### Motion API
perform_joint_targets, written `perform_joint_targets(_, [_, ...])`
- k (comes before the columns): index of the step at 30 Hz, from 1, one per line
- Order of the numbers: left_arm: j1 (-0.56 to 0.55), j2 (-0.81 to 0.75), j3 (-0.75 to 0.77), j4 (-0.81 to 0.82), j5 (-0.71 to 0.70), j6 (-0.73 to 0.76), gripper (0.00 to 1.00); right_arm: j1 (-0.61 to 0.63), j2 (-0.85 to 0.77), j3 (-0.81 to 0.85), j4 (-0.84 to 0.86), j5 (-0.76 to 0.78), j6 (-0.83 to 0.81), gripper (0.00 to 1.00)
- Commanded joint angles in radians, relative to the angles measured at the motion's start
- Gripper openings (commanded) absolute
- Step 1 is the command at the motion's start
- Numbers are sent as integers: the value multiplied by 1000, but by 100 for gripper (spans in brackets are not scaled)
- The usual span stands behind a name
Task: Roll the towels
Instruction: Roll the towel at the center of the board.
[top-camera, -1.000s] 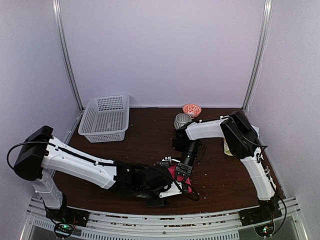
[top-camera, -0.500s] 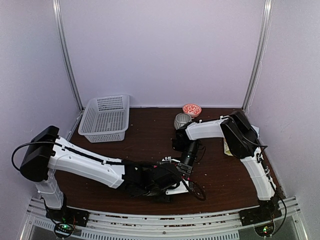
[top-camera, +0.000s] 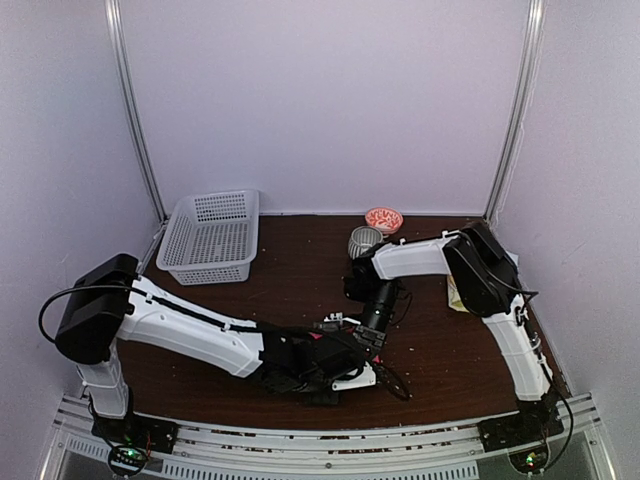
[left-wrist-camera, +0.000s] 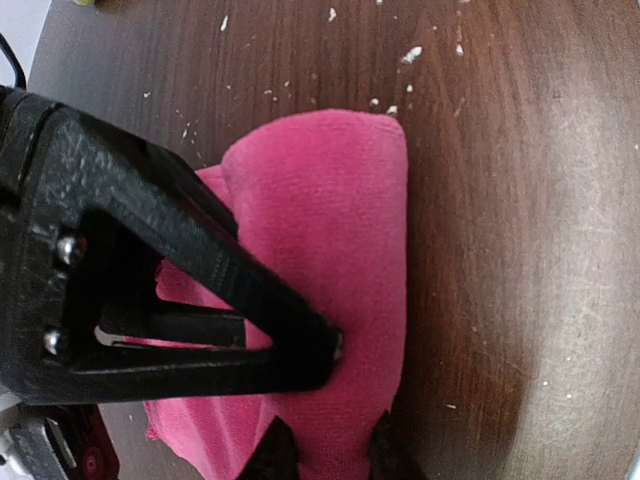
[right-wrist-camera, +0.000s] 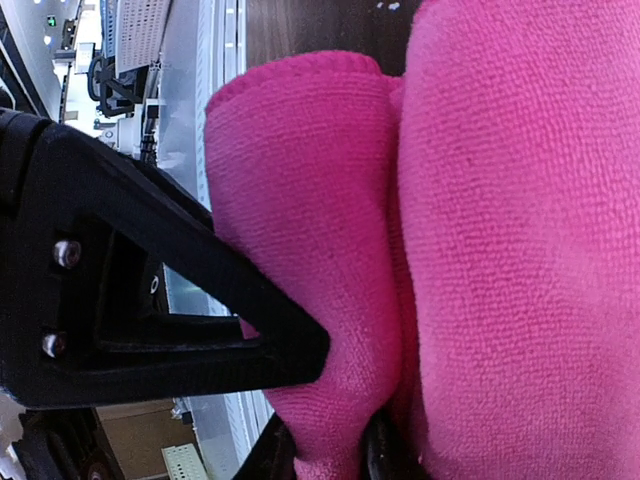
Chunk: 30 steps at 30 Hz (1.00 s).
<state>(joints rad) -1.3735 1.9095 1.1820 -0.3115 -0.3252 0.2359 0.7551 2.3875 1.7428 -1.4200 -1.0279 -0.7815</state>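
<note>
Jaws of the left gripper (left-wrist-camera: 330, 400) stand nearly closed, pinching the pink towel (left-wrist-camera: 340, 220), whose folded bulk spreads ahead of the fingertips. On the right gripper (right-wrist-camera: 322, 400) the jaws, also narrow, nip a fold of the same towel. White basket (top-camera: 208, 238), grey cup (top-camera: 364, 240) and small bowl (top-camera: 383, 218) sit well beyond both; their contents cannot be told. Bare table (left-wrist-camera: 500, 250) lies beside the left jaws, its near edge close behind.

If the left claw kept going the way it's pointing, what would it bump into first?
The pink towel: the left gripper seems to touch it now, and the table lies right beneath.
</note>
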Motion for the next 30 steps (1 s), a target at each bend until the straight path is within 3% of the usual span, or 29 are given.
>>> perform_joint_targets(1, [12, 39, 11, -40, 63, -21, 15, 3, -108, -18, 61, 92, -32, 30])
perform_joint_targets(4, [18, 23, 7, -65, 117, -43, 11, -29, -215, 3, 62, 102, -19, 36])
perform_joint_targets(9, [45, 2, 50, -146, 302, -96, 10, -139, -360, 58, 62, 117, 49, 38])
perform_joint_targets(12, [85, 23, 84, -168, 460, -129, 11, -217, -474, 127, 63, 70, 45, 38])
perform_joint_targets(14, [141, 61, 116, -197, 658, -152, 11, -258, -570, 159, 86, 30, 34, 38])
perform_joint_targets(16, [195, 108, 150, -212, 819, -180, 12, -264, -708, 89, 264, 23, 129, 37])
perform_joint_targets(18, [212, 160, 203, -249, 880, -179, 12, -264, -856, -55, 496, 39, 269, 39])
perform_joint_targets(20, [227, 206, 222, -252, 915, -189, 12, -263, -970, -175, 615, 36, 316, 42])
perform_joint_targets(25, [281, 297, 237, -228, 1007, -246, 12, -219, -1104, -248, 470, -76, 106, 46])
perform_joint_targets(28, [325, 333, 233, -194, 1082, -293, 11, -156, -1145, -338, 440, 2, 35, 43])
perform_joint_targets(30, [345, 339, 229, -169, 1080, -328, 12, -126, -1167, -434, 515, 74, 58, 41])
